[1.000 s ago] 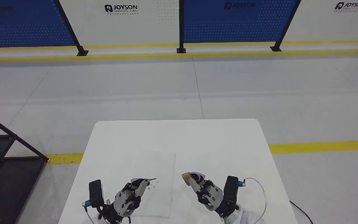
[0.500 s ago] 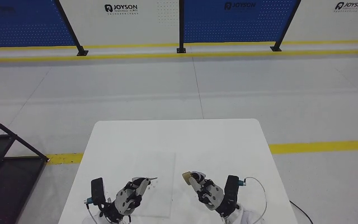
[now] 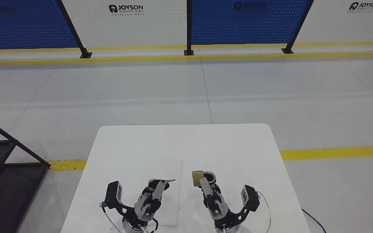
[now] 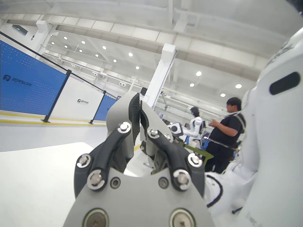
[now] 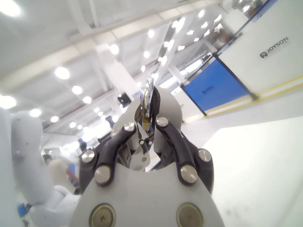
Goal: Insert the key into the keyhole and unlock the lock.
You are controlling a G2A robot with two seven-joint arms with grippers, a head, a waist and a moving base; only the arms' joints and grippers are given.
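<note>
At the near edge of the white table (image 3: 233, 145), both arms come up side by side, their pincers pointing toward the far side.

Left gripper (image 3: 162, 184): pressed together on the key (image 3: 169, 181). The key is a thin silvery sliver sticking out of the fingertips toward the right. From the left wrist camera the two ribbed black pads (image 4: 134, 109) sit face to face with almost no gap between them.

Right gripper (image 3: 201, 177): pinching the lock (image 3: 198, 174), a small brass-coloured block held at its tips. From the right wrist camera the lock (image 5: 147, 109) stands edge-on between the fingers, with a brass body and a silvery part along its upper edge. The pads are clamped on either flat face.

Key and lock: near each other over the near middle of the table, the key on the left and the lock on the right. A clear gap lies between them and they are not touching. The key is not in the keyhole. I cannot make out the keyhole or which way it faces.

Table: a faint rectangular sheet (image 3: 166, 169) lies flat under and just beyond the left gripper.

Far side: grey floor with a yellow line (image 3: 326, 153), then blue and white panels (image 3: 250, 20) on black posts.
</note>
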